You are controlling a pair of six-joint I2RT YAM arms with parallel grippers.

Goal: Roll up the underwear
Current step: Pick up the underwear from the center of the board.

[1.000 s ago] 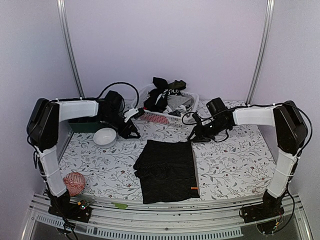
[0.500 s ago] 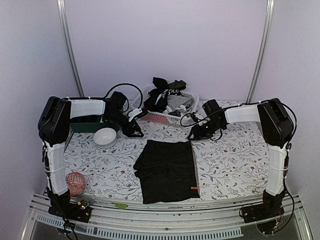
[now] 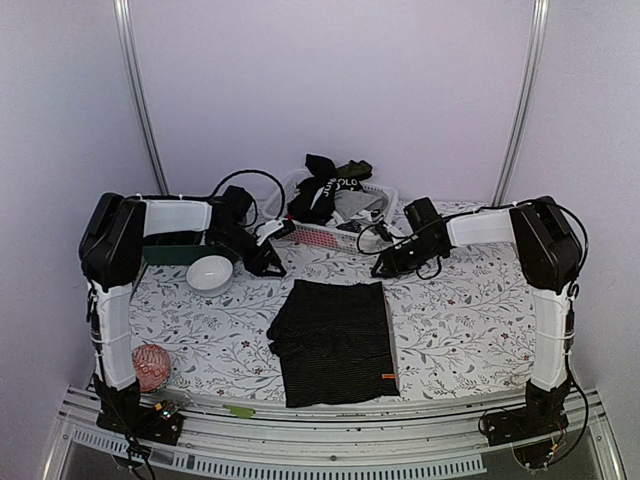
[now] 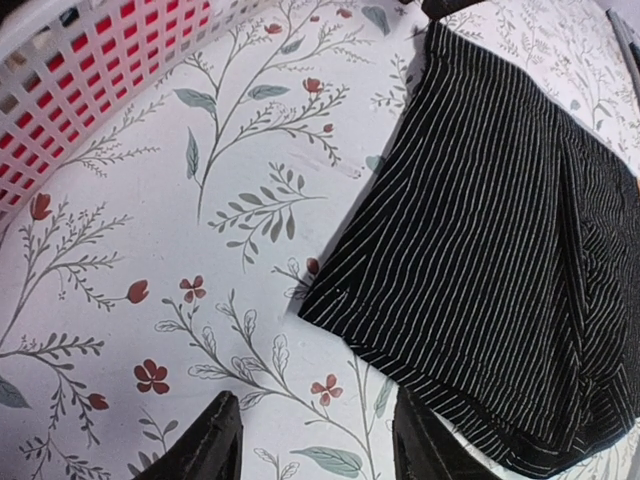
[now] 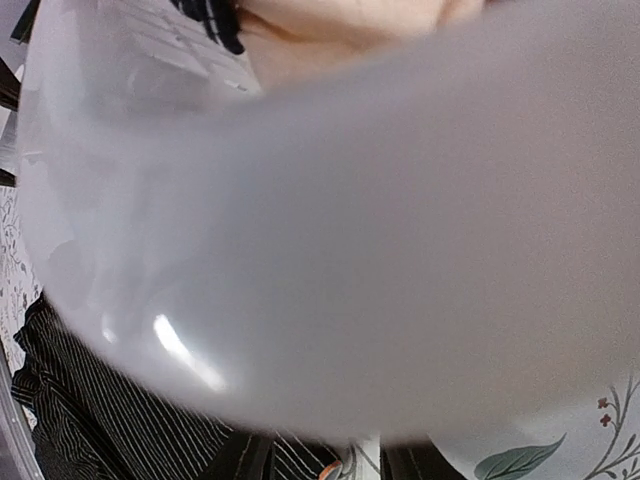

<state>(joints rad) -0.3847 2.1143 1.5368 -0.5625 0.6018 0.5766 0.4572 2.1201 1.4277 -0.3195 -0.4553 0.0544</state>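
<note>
Black-fingered, the left claw (image 4: 318,425) hangs released above the flowered counter (image 4: 150,260). Its jaws are well apart with nothing between them, just beside the far left corner of the underwear (image 4: 500,240) but not touching it. The right claw (image 3: 381,270) is also spread and holds nothing. It is at the far right corner of the cloth, and I cannot tell if it touches. In the right wrist view a blurred white surface (image 5: 350,250) very near the lens hides most of the scene. From the left, the counter carries a pink ball (image 3: 148,366), a dark green bin (image 3: 165,250), a white bowl (image 3: 210,272), and at the back a white lattice basket (image 3: 320,236) with heaped garments (image 3: 325,180). The underwear is black with thin white stripes and lies flat in the middle between both arms, with an orange tag (image 3: 388,377) at its near right edge.
</note>
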